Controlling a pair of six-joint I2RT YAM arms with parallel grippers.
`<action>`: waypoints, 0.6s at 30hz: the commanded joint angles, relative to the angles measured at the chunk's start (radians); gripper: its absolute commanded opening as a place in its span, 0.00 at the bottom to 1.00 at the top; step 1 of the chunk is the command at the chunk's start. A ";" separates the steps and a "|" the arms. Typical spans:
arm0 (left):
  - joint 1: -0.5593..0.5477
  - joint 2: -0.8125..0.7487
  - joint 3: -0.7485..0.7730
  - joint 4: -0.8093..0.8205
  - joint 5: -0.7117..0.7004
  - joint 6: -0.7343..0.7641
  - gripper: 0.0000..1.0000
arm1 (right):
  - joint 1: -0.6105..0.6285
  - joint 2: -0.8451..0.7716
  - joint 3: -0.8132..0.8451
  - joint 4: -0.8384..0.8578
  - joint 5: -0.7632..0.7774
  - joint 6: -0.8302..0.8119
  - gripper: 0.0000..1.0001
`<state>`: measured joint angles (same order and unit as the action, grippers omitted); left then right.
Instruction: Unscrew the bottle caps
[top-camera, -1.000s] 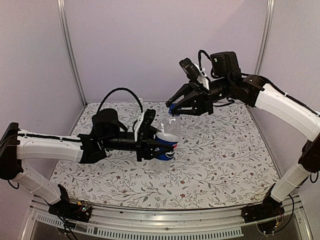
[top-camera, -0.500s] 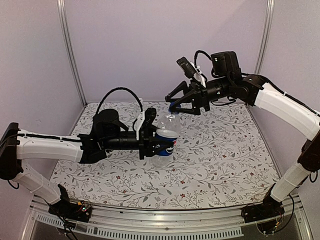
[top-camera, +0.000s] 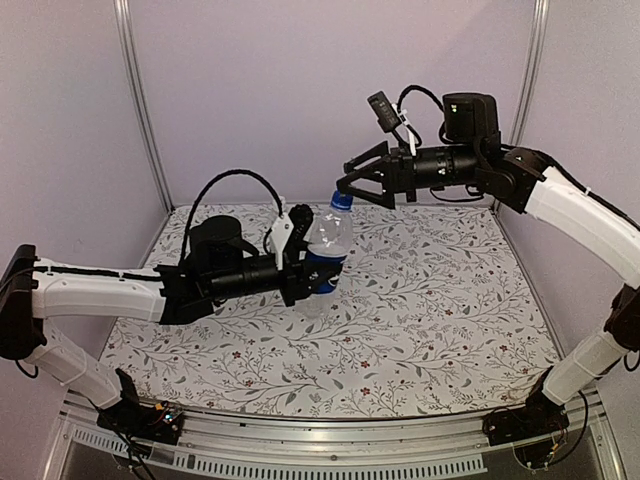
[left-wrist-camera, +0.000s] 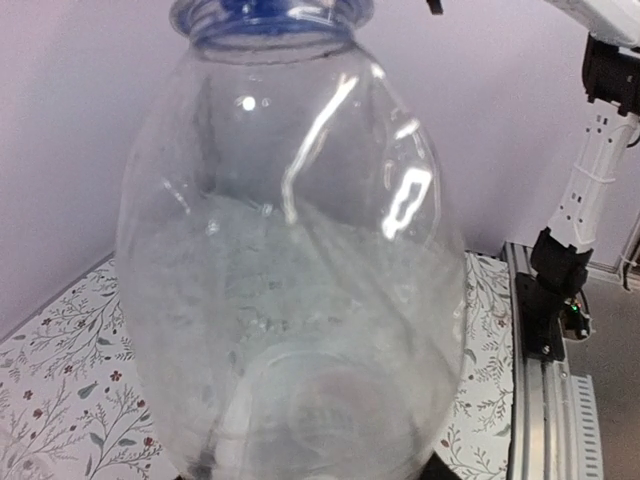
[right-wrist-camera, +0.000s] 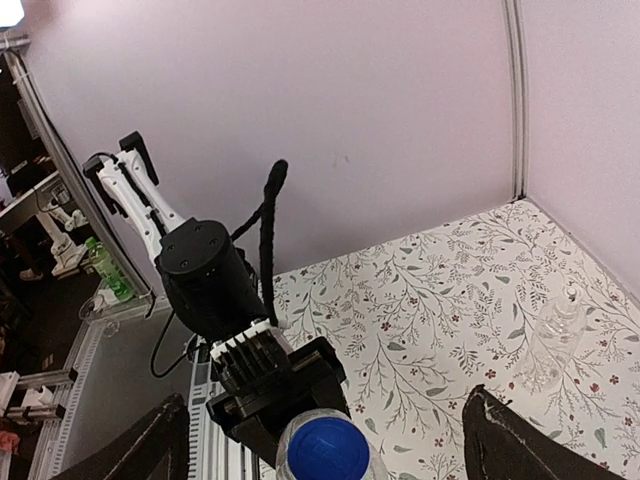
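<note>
Now that our right gripper stands wide, no longer pinching, we list: small round bright-blue plastic cap, just ahead of its fingertips, seated on clear Pepsi-labelled bottle clamped by left gripper; regrasp likely next.

We see the clear bottle filling the view, its blue cap on top and the floral desk beneath it.
</note>
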<state>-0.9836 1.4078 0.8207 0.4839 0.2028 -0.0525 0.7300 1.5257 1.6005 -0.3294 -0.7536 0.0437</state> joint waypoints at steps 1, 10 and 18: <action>-0.005 0.014 0.036 -0.027 -0.093 0.001 0.36 | -0.003 -0.048 -0.030 0.113 0.201 0.202 0.92; -0.016 0.026 0.058 -0.069 -0.199 -0.004 0.37 | 0.033 -0.024 -0.063 0.148 0.378 0.336 0.91; -0.018 0.033 0.066 -0.084 -0.231 -0.007 0.38 | 0.083 0.033 -0.030 0.126 0.430 0.347 0.88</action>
<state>-0.9886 1.4273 0.8528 0.4164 0.0120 -0.0559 0.7937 1.5227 1.5444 -0.2085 -0.3759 0.3676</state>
